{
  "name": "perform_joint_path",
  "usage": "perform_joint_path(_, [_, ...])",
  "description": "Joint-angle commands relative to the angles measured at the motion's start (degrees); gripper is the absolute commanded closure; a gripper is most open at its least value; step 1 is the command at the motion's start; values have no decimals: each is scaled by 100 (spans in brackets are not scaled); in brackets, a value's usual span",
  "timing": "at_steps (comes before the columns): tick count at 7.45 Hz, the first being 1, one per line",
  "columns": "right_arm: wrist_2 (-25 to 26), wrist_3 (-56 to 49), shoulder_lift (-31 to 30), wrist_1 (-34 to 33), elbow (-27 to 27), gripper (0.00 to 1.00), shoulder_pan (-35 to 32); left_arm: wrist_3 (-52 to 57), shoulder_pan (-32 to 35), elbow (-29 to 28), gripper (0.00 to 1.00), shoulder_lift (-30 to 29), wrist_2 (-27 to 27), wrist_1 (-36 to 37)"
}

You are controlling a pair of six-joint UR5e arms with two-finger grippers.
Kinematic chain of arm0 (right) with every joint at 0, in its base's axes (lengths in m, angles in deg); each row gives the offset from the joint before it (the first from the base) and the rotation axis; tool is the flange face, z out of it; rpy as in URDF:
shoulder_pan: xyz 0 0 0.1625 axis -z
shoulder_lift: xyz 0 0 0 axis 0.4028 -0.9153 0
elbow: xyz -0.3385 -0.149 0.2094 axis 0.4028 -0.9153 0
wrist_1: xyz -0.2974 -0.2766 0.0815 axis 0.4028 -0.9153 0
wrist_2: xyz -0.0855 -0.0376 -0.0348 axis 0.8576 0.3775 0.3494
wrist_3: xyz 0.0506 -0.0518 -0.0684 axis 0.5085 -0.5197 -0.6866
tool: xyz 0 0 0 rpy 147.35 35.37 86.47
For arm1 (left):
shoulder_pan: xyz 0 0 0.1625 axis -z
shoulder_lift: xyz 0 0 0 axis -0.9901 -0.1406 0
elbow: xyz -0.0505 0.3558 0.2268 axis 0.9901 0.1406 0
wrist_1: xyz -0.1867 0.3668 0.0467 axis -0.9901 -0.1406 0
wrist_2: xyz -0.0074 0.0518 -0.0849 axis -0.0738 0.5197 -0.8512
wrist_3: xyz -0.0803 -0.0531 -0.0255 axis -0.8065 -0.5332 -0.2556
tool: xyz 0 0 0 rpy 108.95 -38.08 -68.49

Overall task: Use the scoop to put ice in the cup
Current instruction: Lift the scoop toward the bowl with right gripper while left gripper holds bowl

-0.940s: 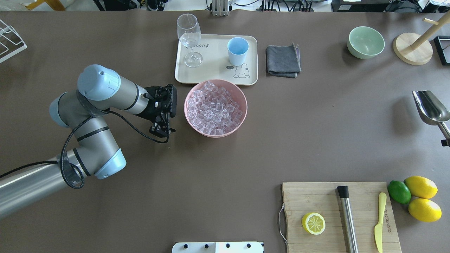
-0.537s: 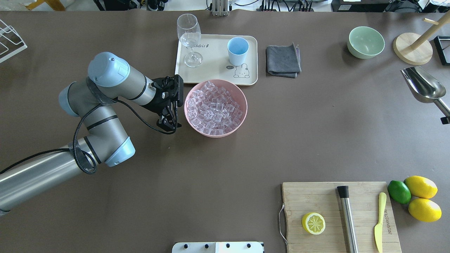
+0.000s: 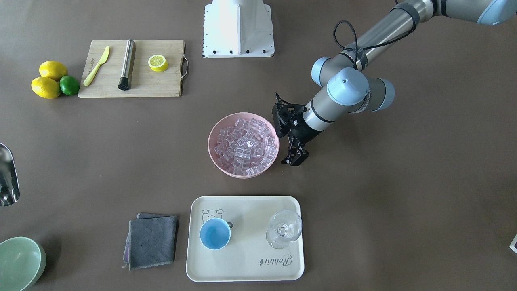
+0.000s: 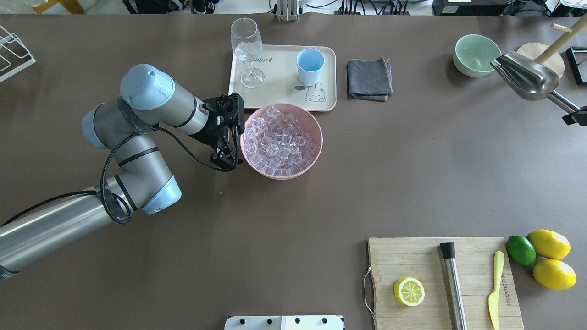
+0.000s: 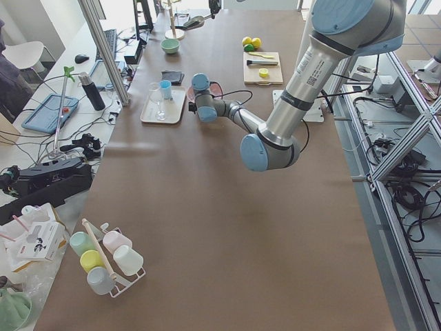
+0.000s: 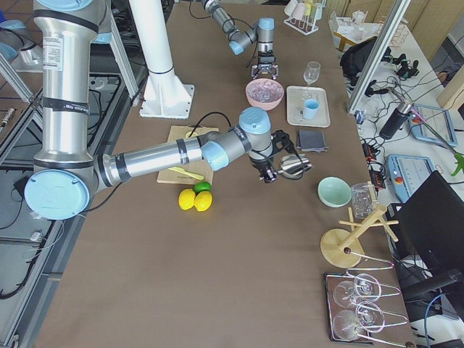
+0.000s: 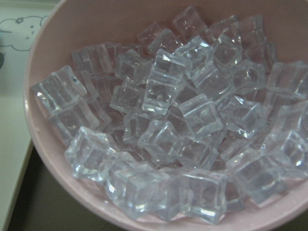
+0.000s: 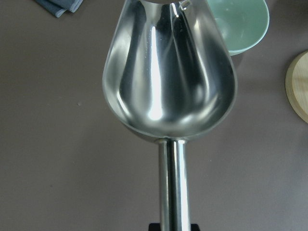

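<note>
R gripper [image 4: 577, 118] clamps empty scoop [image 4: 527, 75] by its slick, stiff handle, while L gripper [image 4: 225, 159] sits beside bowl [image 4: 320, 142] of slippery-looking ice [image 4: 279, 142], open.

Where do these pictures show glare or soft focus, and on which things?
Right wrist view: white glare streaks run down the trough of the scoop. Left wrist view: the ice in the pink bowl looks hazy, with small highlights. Overhead view: sharp and evenly lit, with only faint shadows.
</note>
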Motion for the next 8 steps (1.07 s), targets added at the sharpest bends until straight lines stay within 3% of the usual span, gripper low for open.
perform_joint_path(1, [-404,-1319,465,-1459,364,100,-245,-28,-23,-31,1,-18,8,-5])
perform_joint_path(3, [-232,-1646,620,-2290,1040,100,121,-37,-32,-66,1,-35,25,-5])
perform_joint_path(4, [274,-1934,1092,-3035,1130,100,428,-37,-32,-153,1,-105,43,-5])
perform_joint_path(6, [760,-2402,2241,-4991,1192,100,939,-37,-32,-189,1,-158,43,-5])
perform_joint_path(7, [919,-2403,2770,-5725,1192,100,1115,-37,-32,-189,1,-167,43,-5])
perform_joint_path(8, [1504,-2394,3210,-6254,1166,100,1482,-37,-41,-189,1,-167,52,-5])
